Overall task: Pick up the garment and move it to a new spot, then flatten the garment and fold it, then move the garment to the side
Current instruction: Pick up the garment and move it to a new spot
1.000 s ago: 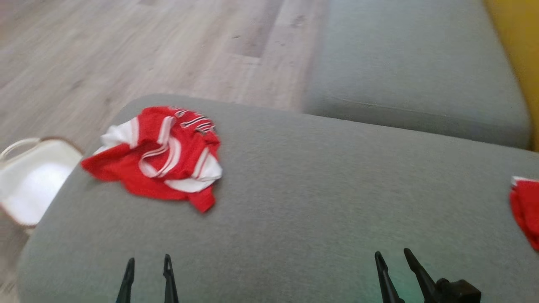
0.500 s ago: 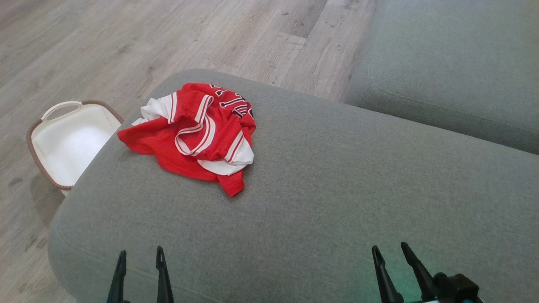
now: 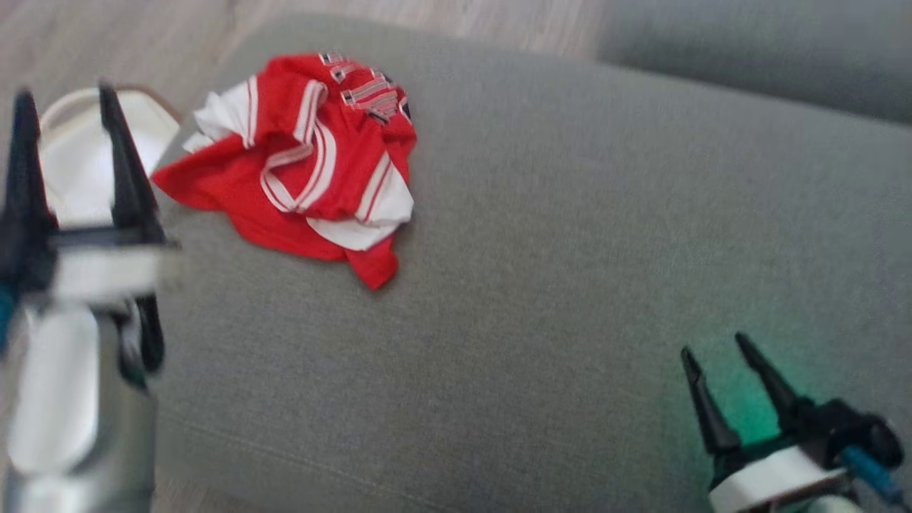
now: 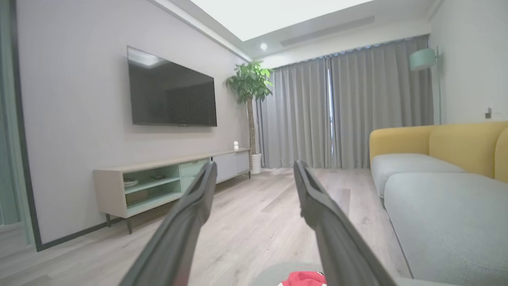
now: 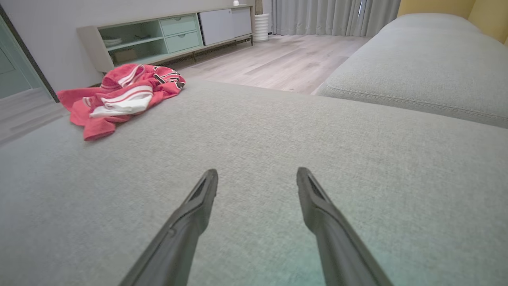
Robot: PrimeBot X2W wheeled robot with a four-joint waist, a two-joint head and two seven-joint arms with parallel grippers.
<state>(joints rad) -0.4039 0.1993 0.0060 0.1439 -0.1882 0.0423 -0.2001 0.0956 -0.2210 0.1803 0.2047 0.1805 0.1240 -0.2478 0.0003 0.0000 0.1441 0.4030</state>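
Observation:
A crumpled red and white garment [image 3: 306, 160] lies on the grey sofa cushion [image 3: 541, 235] near its far left corner. The right wrist view has the garment [image 5: 119, 93] at the upper left, and a bit of red garment [image 4: 303, 279] peeks in at the bottom of the left wrist view. My left gripper [image 3: 68, 96] is raised at the left, open and empty, to the left of the garment. My right gripper [image 3: 712, 345] hovers low over the cushion at the lower right, open, far from the garment.
A white basket [image 3: 78, 157] with a brown rim stands on the wooden floor left of the cushion, behind my left gripper. A second grey cushion [image 3: 755, 57] lies at the back right. The wrist views show a TV cabinet [image 4: 166, 182] and a yellow sofa back [image 4: 436, 143].
The head camera has tilted down and the picture has shifted. My left arm has risen high into view at the left. My right gripper has moved slightly. The garment lies as before.

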